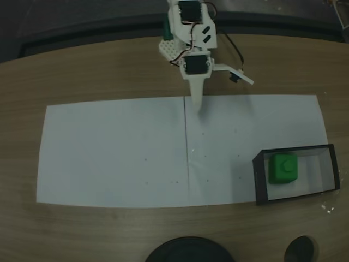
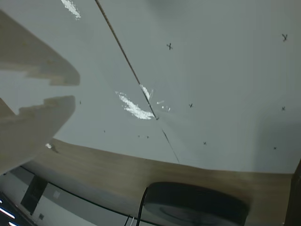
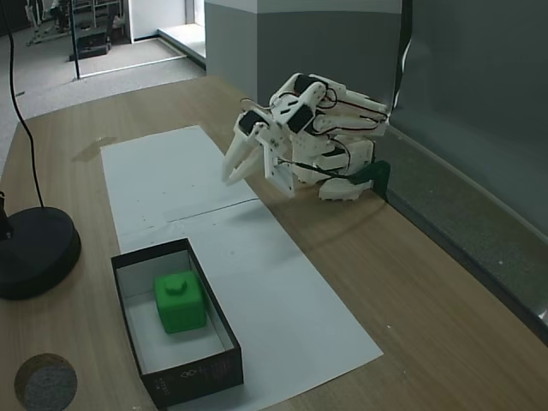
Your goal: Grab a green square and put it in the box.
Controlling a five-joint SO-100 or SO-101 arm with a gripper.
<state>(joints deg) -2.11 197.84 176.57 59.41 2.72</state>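
The green square (image 1: 283,168) (image 3: 180,301) sits upright on the white floor of the box (image 1: 260,180) (image 3: 193,377), stud on top, toward the box's end nearer the paper's middle. The box rests on the right end of the white paper in a fixed view. My gripper (image 1: 196,105) (image 3: 229,175) is folded back close to the robot base, well away from the box, pointing down over the paper seam. In the wrist view the gripper (image 2: 75,89) enters from the left with its fingers (image 2: 42,117) almost together and nothing between them.
Two white paper sheets (image 1: 114,153) cover the middle of the wooden table. A large black round disc (image 1: 188,250) (image 3: 34,253) and a small round hole lie at the table edge. The white robot base (image 1: 172,46) stands at the opposite edge.
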